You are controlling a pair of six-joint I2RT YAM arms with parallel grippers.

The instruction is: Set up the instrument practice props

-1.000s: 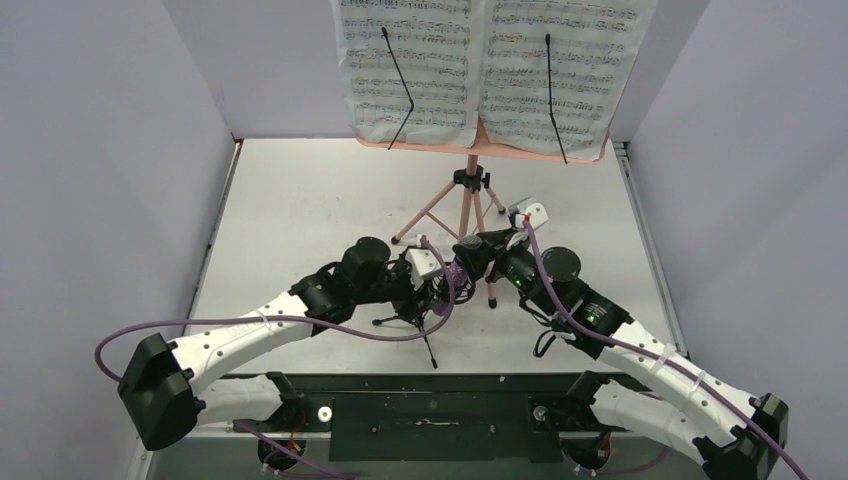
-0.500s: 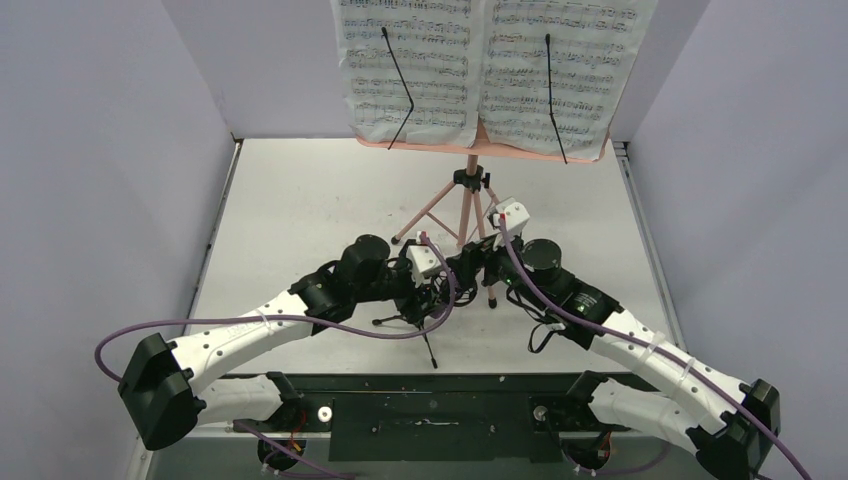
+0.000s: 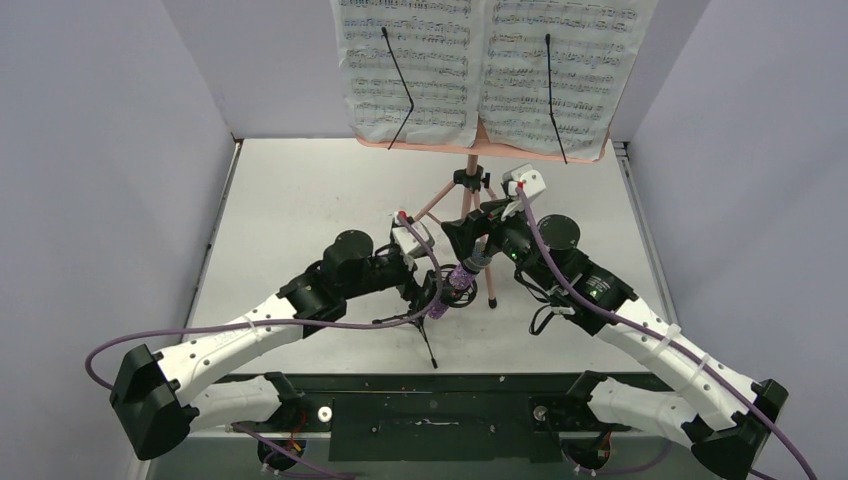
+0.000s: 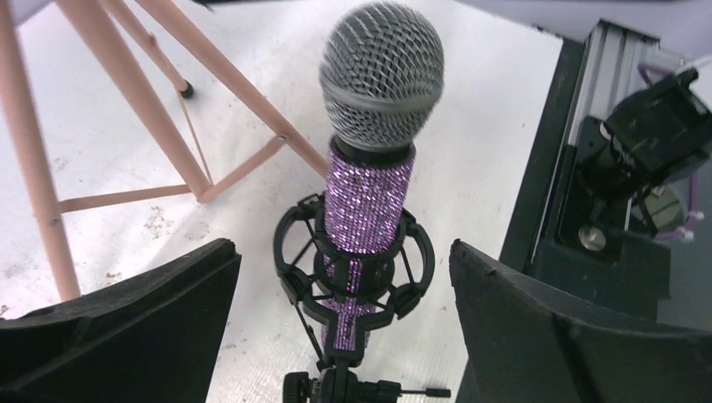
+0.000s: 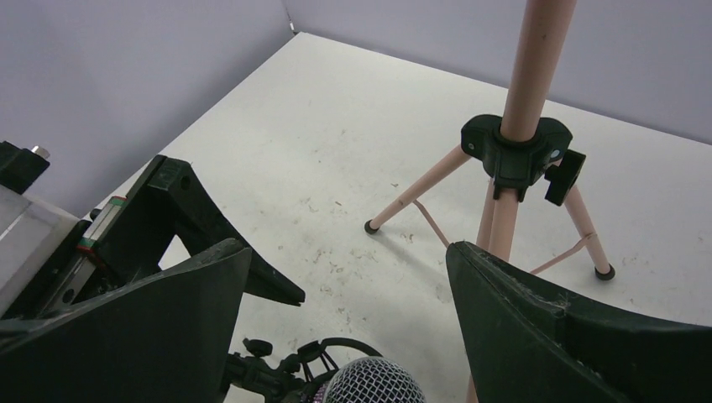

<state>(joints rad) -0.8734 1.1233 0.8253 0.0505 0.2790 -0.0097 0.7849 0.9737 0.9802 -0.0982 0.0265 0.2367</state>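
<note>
The purple glitter microphone with grey mesh head stands upright in the ring mount of the small black tripod mic stand. In the left wrist view the microphone sits in the ring. My left gripper is open, its jaws on either side of the mount without touching. My right gripper is open above and behind the mesh head. The pink tripod music stand holds two white sheet-music pages.
The pink stand's legs spread on the white table just behind the mic stand. Grey walls close in the left, right and back. A black rail with the arm bases runs along the near edge.
My right gripper has let go of the microphone and drawn back toward the pink stand. My left arm has shifted back a little. The microphone now stands free in the ring mount.
</note>
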